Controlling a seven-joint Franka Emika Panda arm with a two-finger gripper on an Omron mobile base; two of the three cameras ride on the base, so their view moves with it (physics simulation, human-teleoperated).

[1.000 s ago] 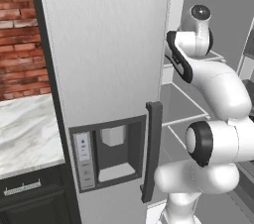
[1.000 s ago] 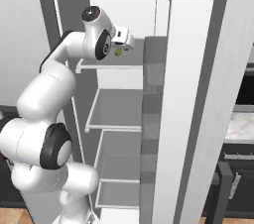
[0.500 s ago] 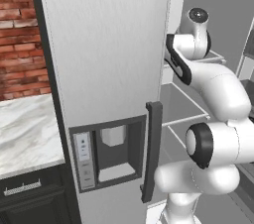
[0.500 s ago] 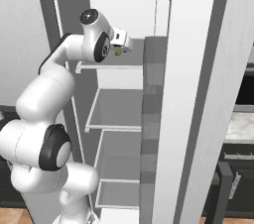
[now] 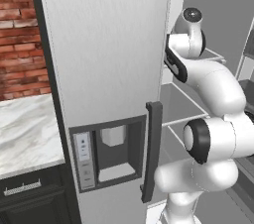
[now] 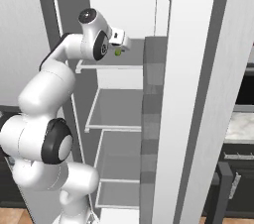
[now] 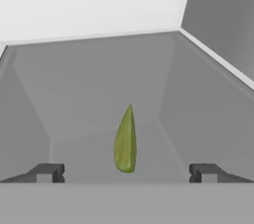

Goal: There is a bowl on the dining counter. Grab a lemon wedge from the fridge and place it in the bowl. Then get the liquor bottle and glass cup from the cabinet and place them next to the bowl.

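A yellow-green lemon wedge (image 7: 125,141) stands on edge on the grey fridge shelf (image 7: 89,89), centred just ahead of my gripper (image 7: 126,173). My fingertips (image 7: 47,172) stand wide apart on either side of it, open and not touching it. From the right base view, the gripper (image 6: 120,44) reaches into the upper shelf of the open fridge (image 6: 119,0), with the wedge (image 6: 118,53) just below the hand. The bowl, liquor bottle and glass cup are out of view.
The fridge's open right door (image 6: 173,99) stands close beside the arm. The left door with its dispenser (image 5: 111,151) and dark handle (image 5: 151,148) is shut. Bare shelves (image 6: 119,111) lie below. A marble counter (image 5: 25,129) sits by a brick wall (image 5: 20,34).
The arm has edged very slightly to the left inside the fridge. The wedge lies where it was and the jaws stay wide open.
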